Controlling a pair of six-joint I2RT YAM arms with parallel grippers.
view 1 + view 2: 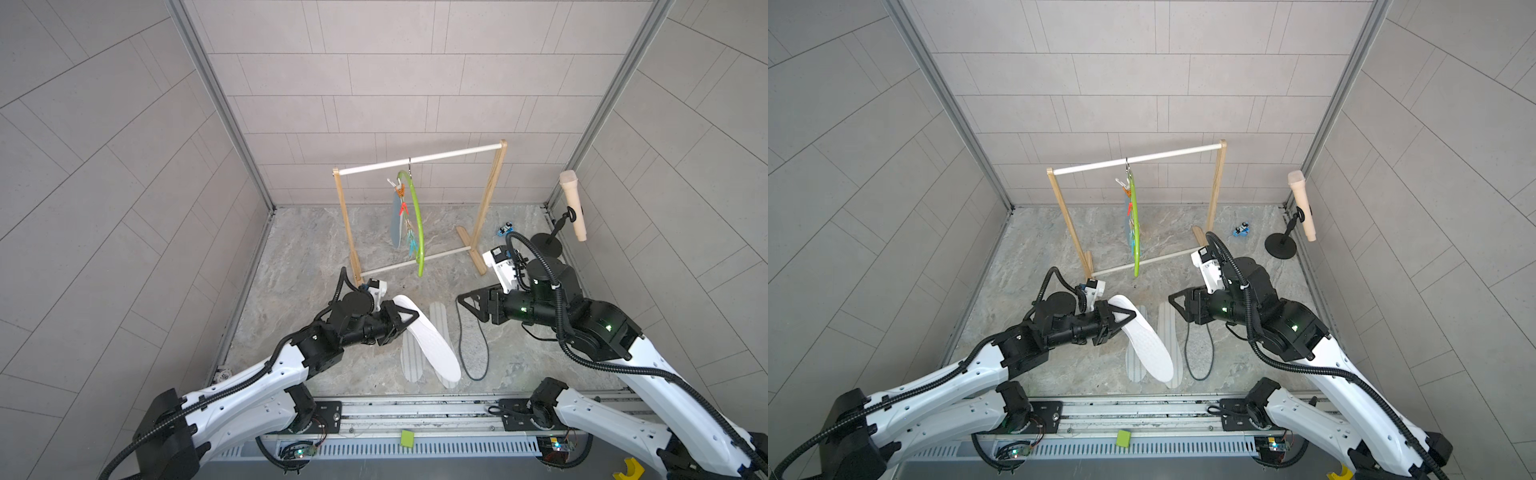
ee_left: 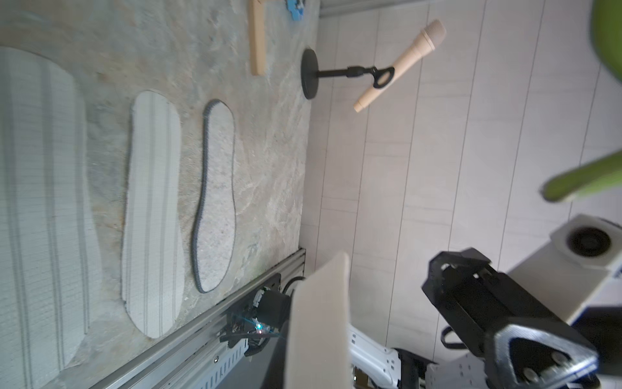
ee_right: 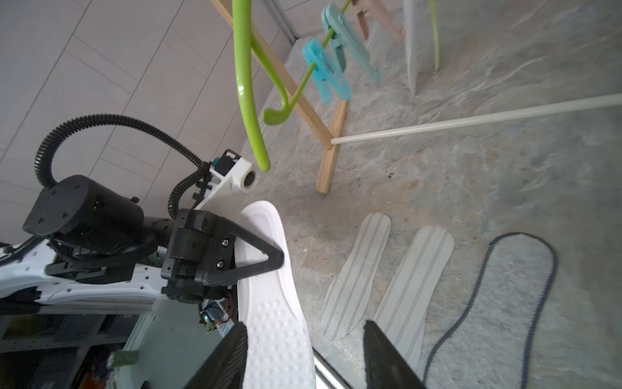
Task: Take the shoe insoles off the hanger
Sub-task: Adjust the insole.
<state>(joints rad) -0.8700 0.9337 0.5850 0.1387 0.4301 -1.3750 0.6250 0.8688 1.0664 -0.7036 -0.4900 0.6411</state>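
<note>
Five insoles can be counted. The left gripper [image 1: 411, 316] is clenched near one end of the white dotted insole [image 1: 434, 347], holding it slantwise above the floor [image 1: 299, 266]. Three lie flat on that floor in a row: a grey-striped insole [image 3: 356, 269], its grey-striped twin [image 3: 414, 279] and a grey felt insole [image 3: 505, 303] with a black edge. The fifth, seemingly the blue-grey insole [image 1: 397, 226] though it is seen nearly edge-on, hangs clipped on the lime-green hanger [image 1: 419, 232], which hooks over the top rod of the wooden rack [image 1: 492, 195]. The right gripper [image 3: 304, 324] has its jaws apart, grasping nothing. Its wrist view shows three pegs on the hanger: a blue clothespin [image 3: 324, 72], a teal clothespin [image 3: 346, 43] and a pink clothespin [image 3: 387, 23]
</note>
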